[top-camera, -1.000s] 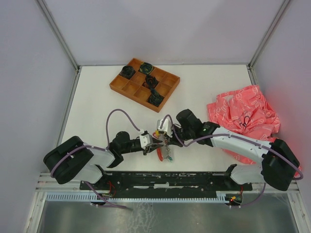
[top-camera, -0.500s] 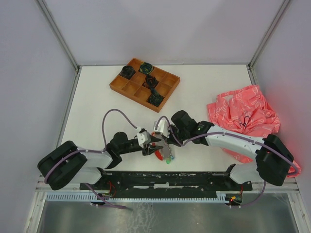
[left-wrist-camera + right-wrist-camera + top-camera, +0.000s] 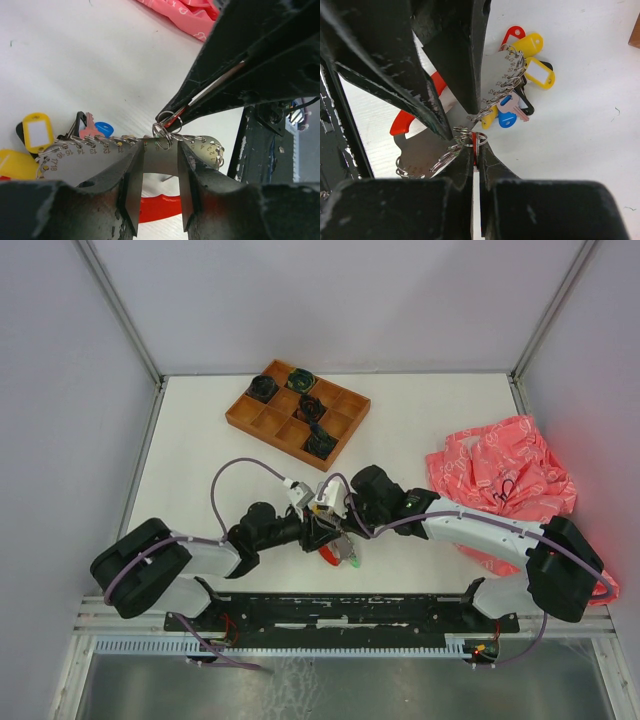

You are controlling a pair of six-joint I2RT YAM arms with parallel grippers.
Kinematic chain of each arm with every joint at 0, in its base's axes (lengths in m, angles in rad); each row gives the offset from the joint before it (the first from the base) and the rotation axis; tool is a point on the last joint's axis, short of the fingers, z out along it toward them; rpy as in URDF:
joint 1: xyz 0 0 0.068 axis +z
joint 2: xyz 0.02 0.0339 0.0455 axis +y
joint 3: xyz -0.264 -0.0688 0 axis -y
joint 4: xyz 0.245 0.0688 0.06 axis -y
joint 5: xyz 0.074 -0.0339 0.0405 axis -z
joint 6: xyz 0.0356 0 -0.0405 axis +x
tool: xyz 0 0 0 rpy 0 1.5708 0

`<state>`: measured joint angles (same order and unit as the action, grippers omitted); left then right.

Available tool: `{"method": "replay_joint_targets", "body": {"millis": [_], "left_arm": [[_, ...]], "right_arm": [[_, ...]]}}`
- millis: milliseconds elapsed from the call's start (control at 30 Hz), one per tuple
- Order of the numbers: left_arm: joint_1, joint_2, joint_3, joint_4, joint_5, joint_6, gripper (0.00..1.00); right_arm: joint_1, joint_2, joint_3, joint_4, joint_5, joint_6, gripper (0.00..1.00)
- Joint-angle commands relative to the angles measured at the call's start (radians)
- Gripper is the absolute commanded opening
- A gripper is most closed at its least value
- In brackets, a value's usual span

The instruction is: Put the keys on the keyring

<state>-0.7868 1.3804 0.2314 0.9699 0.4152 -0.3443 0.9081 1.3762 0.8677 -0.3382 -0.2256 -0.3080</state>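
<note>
The keyring is held up off the table by my right gripper, with a red curved handle (image 3: 161,210) and a grey numbered plate (image 3: 159,159) edged with small split rings. It shows in the overhead view as the keyring (image 3: 332,556). Keys with yellow (image 3: 540,74), red (image 3: 513,33) and blue (image 3: 506,119) tags hang from its far end. My left gripper (image 3: 159,148) is open, its tips over the plate's face. My right gripper (image 3: 475,145) is shut on a thin red key tag. The tag's split ring (image 3: 163,133) sits at the plate's edge.
A wooden compartment tray (image 3: 262,424) with dark coiled bundles stands at the back. A crumpled pink bag (image 3: 500,480) lies at the right. The black base rail (image 3: 350,610) runs along the near edge, in front of the keyring.
My left gripper has stayed over the keyring and its jaws have spread. The right gripper shifted slightly left, still shut on the red tag.
</note>
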Motion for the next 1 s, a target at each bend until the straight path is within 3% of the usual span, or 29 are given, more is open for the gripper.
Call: {"method": "replay_joint_targets", "body": {"millis": [0, 300, 600, 967], "left_arm": [[0.001, 0.024, 0.035, 0.016, -0.053, -0.158, 0.37], [0.000, -0.008, 0.042, -0.009, -0.093, -0.171, 0.19], [0.000, -0.047, 0.077, -0.117, -0.152, -0.062, 0.20], [0.000, -0.018, 0.097, -0.098, -0.048, 0.176, 0.27]], "right_arm": [[0.006, 0.001, 0.052, 0.062, 0.005, 0.035, 0.01], [0.008, -0.005, 0.046, 0.062, -0.003, 0.037, 0.01], [0.012, 0.000, 0.054, 0.035, -0.040, 0.041, 0.01], [0.012, 0.000, 0.069, 0.025, -0.054, 0.046, 0.01]]}}
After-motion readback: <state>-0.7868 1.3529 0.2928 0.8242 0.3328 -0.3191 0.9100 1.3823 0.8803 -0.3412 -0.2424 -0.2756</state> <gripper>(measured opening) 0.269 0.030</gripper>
